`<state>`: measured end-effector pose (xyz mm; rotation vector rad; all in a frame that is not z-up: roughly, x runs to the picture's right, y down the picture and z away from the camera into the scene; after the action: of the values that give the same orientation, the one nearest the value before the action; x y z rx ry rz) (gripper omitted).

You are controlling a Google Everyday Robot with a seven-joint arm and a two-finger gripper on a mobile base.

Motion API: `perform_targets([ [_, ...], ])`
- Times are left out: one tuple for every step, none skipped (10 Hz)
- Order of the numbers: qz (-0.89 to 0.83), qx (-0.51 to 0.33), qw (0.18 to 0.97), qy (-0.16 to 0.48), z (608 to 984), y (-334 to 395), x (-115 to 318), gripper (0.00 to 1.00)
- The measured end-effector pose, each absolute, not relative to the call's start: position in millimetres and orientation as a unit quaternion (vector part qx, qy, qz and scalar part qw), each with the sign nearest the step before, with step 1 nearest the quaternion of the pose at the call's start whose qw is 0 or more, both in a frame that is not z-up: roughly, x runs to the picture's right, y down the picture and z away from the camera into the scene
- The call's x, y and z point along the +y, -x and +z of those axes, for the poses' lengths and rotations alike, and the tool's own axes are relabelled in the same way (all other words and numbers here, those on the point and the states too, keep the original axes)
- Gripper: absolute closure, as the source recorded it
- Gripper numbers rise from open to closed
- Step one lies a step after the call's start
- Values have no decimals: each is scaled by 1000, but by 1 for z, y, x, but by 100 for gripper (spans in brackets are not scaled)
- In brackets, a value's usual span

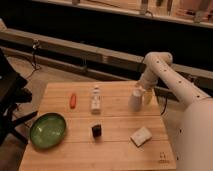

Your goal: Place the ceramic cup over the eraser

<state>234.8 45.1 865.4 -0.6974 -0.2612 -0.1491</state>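
1. The wooden table point(115, 145) served as the landmark; every object stood or lay on its top.
2. The ceramic cup point(135, 100) stood upright near the table's far right edge; what it held could not be seen.
3. The gripper point(144, 95) hung at the cup's right side, right against it, at the table's far right corner. How wide the claw stood, or whether it had hold of the cup, could not be made out.
4. The green bowl point(47, 130) rested at the table's near left corner; nothing showed inside it.
5. A white bottle point(95, 99) stood upright near the table's centre, towards the far side.
6. A small dark block point(97, 130) sat at the table's centre, nearer than the bottle.
7. An orange object point(73, 100) lay at the table's far left.
8. A pale flat block point(141, 136) lay at the table's near right.
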Motion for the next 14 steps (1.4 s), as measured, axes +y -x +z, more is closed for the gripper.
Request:
perform_targets([
  [-75,-135,928,339,864,-232,45,20],
  [-78,-139,928,338,863,-230,45,20],
  [-83,-141,928,336,861,-226,45,20],
  [-92,-141,928,334,861,-220,45,20],
  [-99,-140,927,335,862,-214,46,20],
  [-105,-140,926,336,864,-209,46,20],
  [-109,-138,925,337,868,-206,47,20],
  [-110,-135,925,338,873,-205,47,20],
  [-111,-133,924,342,878,-205,48,20],
  [-111,-132,922,346,883,-204,49,20],
  [-112,-129,921,350,887,-205,50,23],
  [-114,-127,921,351,888,-204,51,29],
  [-114,-118,920,355,889,-205,55,41],
  [-114,-115,921,355,889,-204,54,50],
])
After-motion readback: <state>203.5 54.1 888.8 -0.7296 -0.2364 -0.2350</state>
